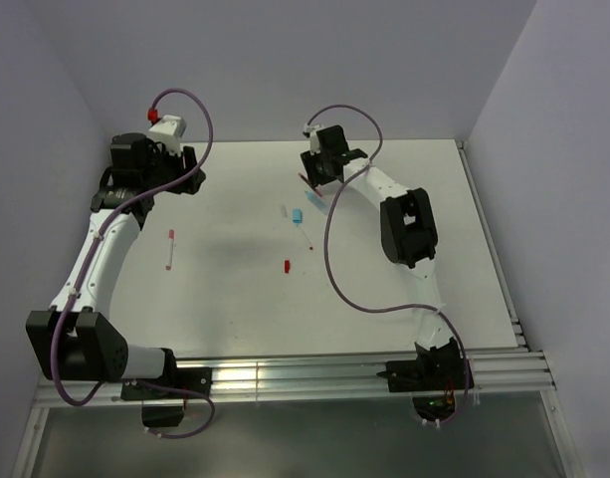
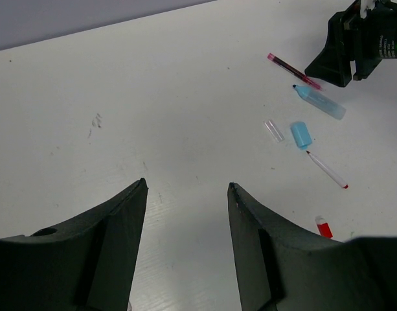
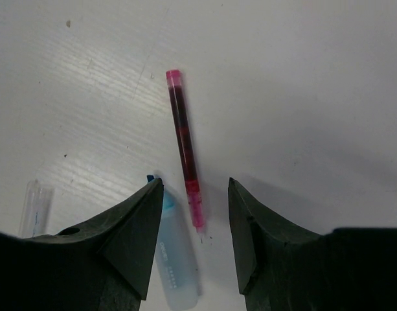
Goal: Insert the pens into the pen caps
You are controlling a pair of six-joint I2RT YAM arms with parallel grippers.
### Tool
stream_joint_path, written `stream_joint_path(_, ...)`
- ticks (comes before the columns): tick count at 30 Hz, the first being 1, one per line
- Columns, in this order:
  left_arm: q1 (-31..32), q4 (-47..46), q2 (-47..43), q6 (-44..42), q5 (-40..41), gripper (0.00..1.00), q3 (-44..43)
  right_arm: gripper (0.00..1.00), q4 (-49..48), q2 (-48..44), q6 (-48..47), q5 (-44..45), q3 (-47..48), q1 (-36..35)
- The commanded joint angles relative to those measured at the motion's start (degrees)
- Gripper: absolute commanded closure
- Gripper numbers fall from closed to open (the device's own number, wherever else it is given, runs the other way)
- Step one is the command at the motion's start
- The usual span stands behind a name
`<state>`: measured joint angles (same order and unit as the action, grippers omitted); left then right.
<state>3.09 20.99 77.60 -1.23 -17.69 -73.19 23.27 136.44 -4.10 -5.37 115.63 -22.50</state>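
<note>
The dark red pen (image 3: 184, 142) is lying flat on the table (image 3: 302, 78), with its thin tip end sitting in the gap of my right gripper (image 3: 195, 184). My fingers there are spread either side of it and aren't touching it, far as I can see.

Just beside it, right up against one of my fingers, there's a light blue pen (image 3: 175, 265), and a bit further off is a clear cap (image 3: 35, 207).

From my left wrist view, working back toward my bases, there's a light blue cap (image 2: 301, 134) just beside the clear one. After that comes a thin white pen (image 2: 326, 170) with one red end and a dark tip, then a red cap (image 2: 323, 227). They're all loose on the table, none touching.

Another one, a white pen with a red end (image 1: 170, 249), lies well apart from that bunch, over on the left side.

My left gripper (image 2: 187, 184) hangs over the table, fingers spread, nothing between them.
</note>
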Motion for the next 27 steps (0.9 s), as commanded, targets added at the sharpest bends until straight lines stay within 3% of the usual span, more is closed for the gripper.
stream_joint_path(1, 0.2, 0.0, 0.4, 0.3, 0.0, 0.42, 0.0, 0.48, -1.2, 1.7, 0.1, 1.8, 5.5, -0.3)
stream_joint_path(12, 0.2, 1.4, 1.8, 0.4, 0.6, 0.43, -0.8, 0.48, 5.5, 6.2, -0.2, 1.9, 13.6, -0.8)
stream_joint_path(27, 0.2, 3.5, 3.0, 0.5, 1.3, 0.42, -2.0, 0.50, 10.5, 8.8, 3.2, 3.3, 16.5, -1.1)
